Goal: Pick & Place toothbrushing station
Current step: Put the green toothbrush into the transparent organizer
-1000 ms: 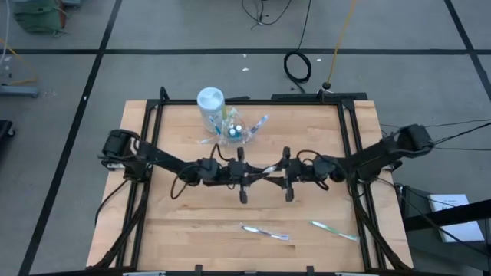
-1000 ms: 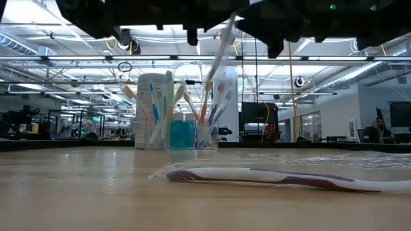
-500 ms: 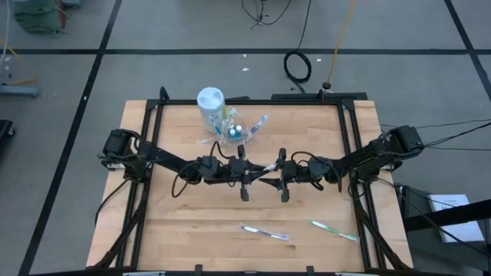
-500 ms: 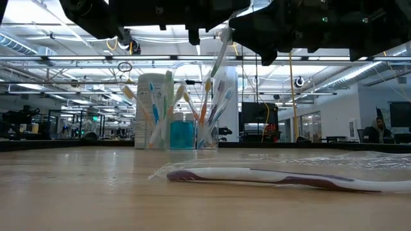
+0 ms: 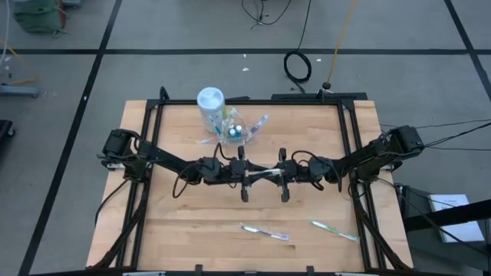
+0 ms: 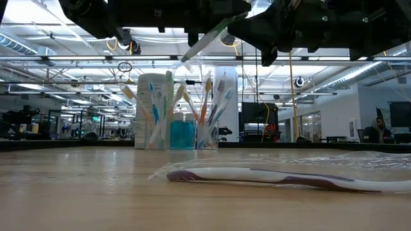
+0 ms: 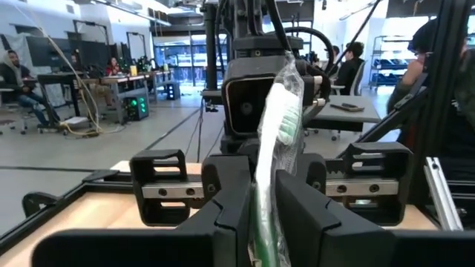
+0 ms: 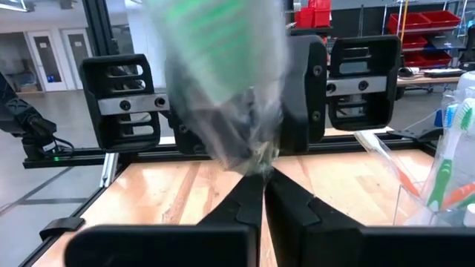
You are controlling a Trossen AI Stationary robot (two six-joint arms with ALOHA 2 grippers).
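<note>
A green toothbrush in a clear wrapper (image 5: 263, 173) hangs in the air over the table's middle, between my two grippers. My left gripper (image 7: 264, 211) has its fingers close on either side of it. My right gripper (image 8: 264, 194) is shut on its wrapper. The low view shows the toothbrush (image 6: 207, 37) slanting high above the table. At the far edge, a clear holder (image 5: 236, 132) with several toothbrushes stands beside a white canister (image 5: 210, 103). Two more wrapped toothbrushes (image 5: 265, 231) (image 5: 334, 230) lie flat near the front edge. My left gripper has the toothbrush's handle (image 7: 267, 185) between its two fingers, which come level from the table's left. Whether the fingers touch it, I cannot tell. My right gripper pinches the end of the wrapper (image 8: 260, 159) between its two fingertips, coming level from the table's right. The toothbrush is clear of the table and runs on toward the left gripper.
The holder (image 6: 207, 122), a blue bottle (image 6: 182, 135) and the canister (image 6: 153, 109) stand at the far side. A wrapped purple toothbrush (image 6: 270, 178) lies close in the low view. Bare wood lies under the grippers and to the table's left.
My right gripper has closed on the toothbrush's end. The toothbrush has tipped from steeply upright to a shallow slant and now lies in line between the two grippers.
</note>
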